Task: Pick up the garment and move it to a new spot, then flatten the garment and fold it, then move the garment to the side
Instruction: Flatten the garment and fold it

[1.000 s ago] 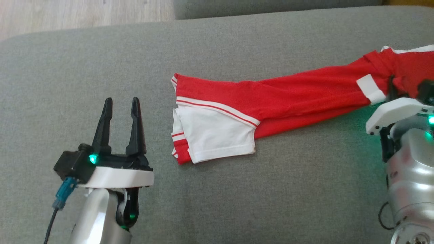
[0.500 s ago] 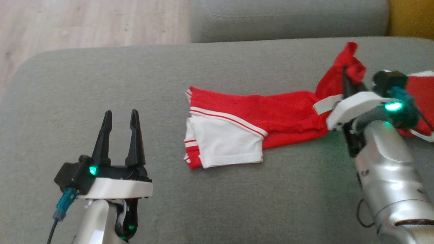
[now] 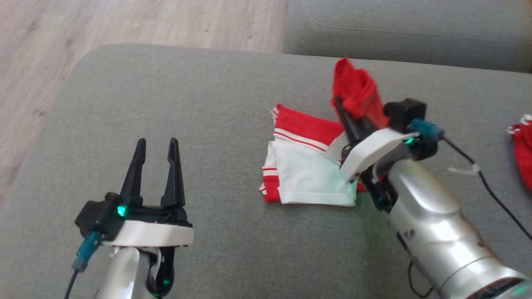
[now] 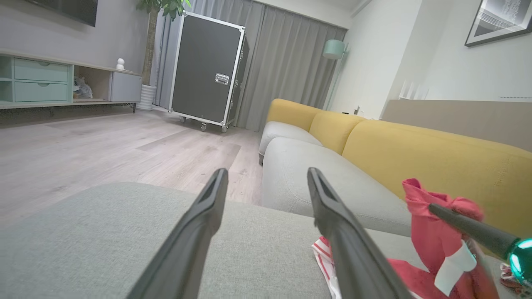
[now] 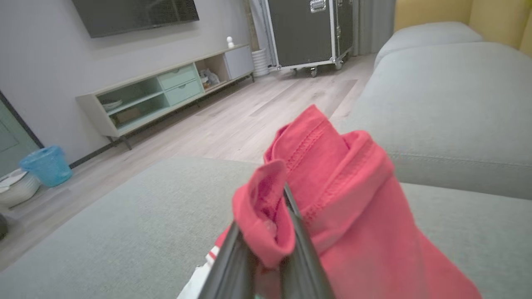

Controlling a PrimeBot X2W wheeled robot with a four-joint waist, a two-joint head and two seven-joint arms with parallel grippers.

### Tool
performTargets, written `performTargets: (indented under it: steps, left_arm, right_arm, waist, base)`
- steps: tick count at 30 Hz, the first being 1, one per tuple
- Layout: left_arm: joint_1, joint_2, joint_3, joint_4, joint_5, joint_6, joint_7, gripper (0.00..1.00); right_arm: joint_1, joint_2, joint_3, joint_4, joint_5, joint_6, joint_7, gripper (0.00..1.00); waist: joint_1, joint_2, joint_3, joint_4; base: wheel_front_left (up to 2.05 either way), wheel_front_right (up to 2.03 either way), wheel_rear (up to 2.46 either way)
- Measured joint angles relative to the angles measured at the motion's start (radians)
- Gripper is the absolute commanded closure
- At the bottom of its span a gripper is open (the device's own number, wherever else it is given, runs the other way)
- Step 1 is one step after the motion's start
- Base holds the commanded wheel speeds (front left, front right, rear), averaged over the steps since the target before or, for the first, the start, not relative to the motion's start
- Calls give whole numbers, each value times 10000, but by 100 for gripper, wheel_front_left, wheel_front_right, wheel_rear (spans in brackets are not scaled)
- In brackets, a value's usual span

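The red and white garment [image 3: 309,170] lies on the grey sofa seat [image 3: 208,104], its white part flat and facing up. My right gripper [image 3: 341,104] is shut on a bunched red end of the garment [image 5: 328,178] and holds it raised above the folded part. That lifted red bunch also stands out at the right of the left wrist view, garment [image 4: 428,236]. My left gripper [image 3: 157,143] hovers open over bare cushion to the left of the garment, with nothing between its fingers [image 4: 199,220].
Another red piece of cloth [image 3: 523,145] lies at the seat's right edge. A second grey cushion [image 3: 407,33] sits behind, with wooden floor [image 3: 124,25] beyond the seat's left and far edge. A black cable [image 3: 490,187] trails from my right wrist.
My right gripper has carried the red end leftward and up over the white part, doubling the garment over. The head camera has shifted too. My left gripper has moved a little too.
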Motion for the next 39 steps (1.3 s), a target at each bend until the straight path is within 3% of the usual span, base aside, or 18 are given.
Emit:
performTargets:
  steps: [10,22,23,24,28,33,36,39]
  left_arm:
    - [-36,0,-286,42,-119,0,0,0]
    - [-41,0,-360,104,-182,0,0,0]
    - [-41,0,-359,121,-180,2,0,0]
    - [-41,0,-359,142,-178,2,0,0]
    - [-42,0,-339,226,-173,2,0,0]
    - [-41,0,-238,230,-155,2,0,0]
    - [-39,0,-50,186,-59,2,0,0]
    - [-35,2,96,92,-58,2,0,0]
  right_arm:
    - [306,0,1668,150,1053,0,-4,100]
    - [458,-2,3001,10,2466,0,-56,100]
    - [495,-4,3127,-50,2635,0,-58,5]
    - [528,-10,3317,-115,2834,0,-38,0]
    - [535,-4,4006,-681,3471,0,-44,0]
    - [394,4,4113,-982,3935,0,-159,0]
    - [-27,4,3739,-1120,3921,0,-236,0]
    - [-489,8,2573,-1388,3191,0,-242,0]
  waist:
    - [1,0,299,636]
    - [1,0,384,837]
    - [0,0,387,829]
    - [1,0,386,816]
    - [0,0,333,651]
    - [0,0,229,325]
    - [1,0,134,-17]
    - [0,0,6,-412]
  base:
    - [0,0,0]
    - [0,0,0]
    - [0,0,0]
    - [0,0,0]
    - [0,0,0]
    - [0,0,0]
    - [0,0,0]
    - [0,0,0]
